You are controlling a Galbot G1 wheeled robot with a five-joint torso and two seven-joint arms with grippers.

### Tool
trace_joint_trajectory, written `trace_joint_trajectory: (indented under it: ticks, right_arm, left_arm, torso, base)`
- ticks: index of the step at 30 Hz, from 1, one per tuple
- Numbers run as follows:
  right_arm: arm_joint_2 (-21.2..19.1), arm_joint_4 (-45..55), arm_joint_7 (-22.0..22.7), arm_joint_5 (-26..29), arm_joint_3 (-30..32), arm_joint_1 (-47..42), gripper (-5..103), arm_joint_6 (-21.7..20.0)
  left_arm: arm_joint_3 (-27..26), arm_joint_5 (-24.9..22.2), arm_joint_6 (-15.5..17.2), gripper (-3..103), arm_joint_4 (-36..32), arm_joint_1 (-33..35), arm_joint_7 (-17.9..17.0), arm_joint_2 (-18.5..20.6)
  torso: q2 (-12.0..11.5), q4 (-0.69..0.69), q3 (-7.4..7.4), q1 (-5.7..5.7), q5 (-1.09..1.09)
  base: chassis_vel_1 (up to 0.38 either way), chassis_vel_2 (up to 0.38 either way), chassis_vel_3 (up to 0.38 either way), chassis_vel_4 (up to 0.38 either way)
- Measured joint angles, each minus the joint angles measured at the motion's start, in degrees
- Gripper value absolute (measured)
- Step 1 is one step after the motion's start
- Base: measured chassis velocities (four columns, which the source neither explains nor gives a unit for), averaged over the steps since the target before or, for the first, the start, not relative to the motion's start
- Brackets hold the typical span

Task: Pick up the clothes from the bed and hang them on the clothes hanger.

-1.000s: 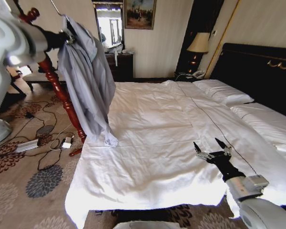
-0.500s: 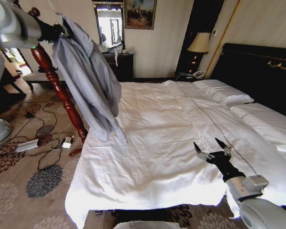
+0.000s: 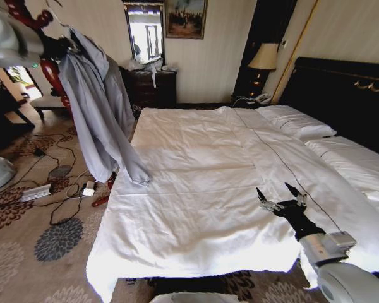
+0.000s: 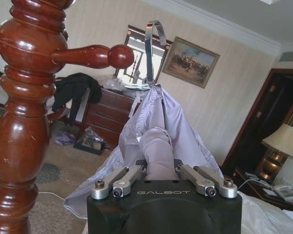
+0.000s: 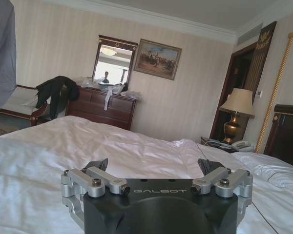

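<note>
The clothes (image 3: 101, 113), a pale grey-blue shirt, hang at the upper left beside the bed (image 3: 208, 189), draped over the clothes hanger. Only the hanger's silver hook (image 4: 154, 48) shows, close to a peg (image 4: 93, 56) of the red-brown pole (image 4: 27, 122) but apart from it. My left gripper (image 3: 66, 45) is shut on the shirt-covered hanger (image 4: 158, 168) just below the hook. The shirt's hem (image 3: 136, 177) dangles at the bed's left edge. My right gripper (image 3: 281, 197) stands open low over the duvet (image 5: 39, 161), its fingers (image 5: 98, 165) holding nothing. A grey fold of shirt (image 5: 1, 48) shows close by.
Cables and a power strip (image 3: 38, 191) lie on the carpet left of the bed. A dark dresser (image 3: 155, 85) stands at the back wall, a lamp (image 3: 263, 58) on the nightstand. A black garment (image 5: 56, 90) lies over a chair. The black headboard (image 3: 341, 95) rises on the right.
My left arm has carried the shirt on its hanger leftward, closer to the wooden pole; the hem swung with it. The right arm has not moved.
</note>
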Motion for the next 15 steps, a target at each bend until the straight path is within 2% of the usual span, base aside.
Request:
trace_joint_trajectory:
  ticks: [15]
  right_arm:
    - [0.00, 0.00, 0.00, 0.00, 0.00, 0.00, 100, 0.00]
  left_arm:
    - [-0.84, 2.10, -0.07, 18, 1.90, 0.95, 0.96, 1.34]
  torso:
    - [0.00, 0.01, 0.00, 0.00, -0.02]
  base:
    - [0.000, 0.000, 0.000, 0.000]
